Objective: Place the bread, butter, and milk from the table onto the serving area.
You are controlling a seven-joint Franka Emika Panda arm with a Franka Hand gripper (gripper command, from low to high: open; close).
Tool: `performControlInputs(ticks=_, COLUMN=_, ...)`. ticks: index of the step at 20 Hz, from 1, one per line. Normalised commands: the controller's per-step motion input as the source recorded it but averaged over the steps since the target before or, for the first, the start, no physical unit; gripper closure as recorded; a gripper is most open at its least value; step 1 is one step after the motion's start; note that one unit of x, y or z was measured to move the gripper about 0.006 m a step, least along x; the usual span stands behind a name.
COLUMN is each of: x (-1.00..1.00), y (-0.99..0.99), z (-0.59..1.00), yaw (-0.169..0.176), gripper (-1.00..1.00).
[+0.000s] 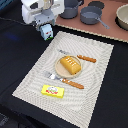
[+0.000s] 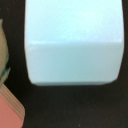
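Observation:
My gripper (image 1: 45,27) is at the back of the exterior view's left, open at the white milk carton (image 1: 47,33). The carton is on the black table (image 1: 15,55), just off the far corner of the striped beige placemat (image 1: 35,75). In the wrist view the milk (image 2: 74,40) fills most of the frame and my fingers do not show. The golden bread (image 1: 70,65) lies on the round tan plate (image 1: 59,70) at the placemat's middle. The yellow butter packet (image 1: 52,90) lies on the placemat near its front edge.
A wooden-handled fork lies in front of the plate, and a knife (image 1: 86,58) lies behind it. A pinkish-brown board (image 1: 107,30) with grey pots (image 1: 91,16) and a beige bowl (image 1: 123,16) is at the back right.

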Motion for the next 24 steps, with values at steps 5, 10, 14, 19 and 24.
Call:
performControlInputs(ticks=5, x=-0.17, y=0.00, z=-0.31, yaw=-0.042, gripper=-1.00)
performControlInputs(ticks=10, x=-0.16, y=0.04, z=-0.29, yaw=-0.037, gripper=1.00)
performControlInputs(ticks=14, x=-0.12, y=0.12, z=-0.27, yaw=-0.017, gripper=1.00)
performControlInputs(ticks=19, x=-0.05, y=0.24, z=-0.17, yaw=0.000, gripper=1.00)
performControlInputs(ticks=24, x=0.11, y=0.49, z=0.77, yaw=-0.016, gripper=1.00)
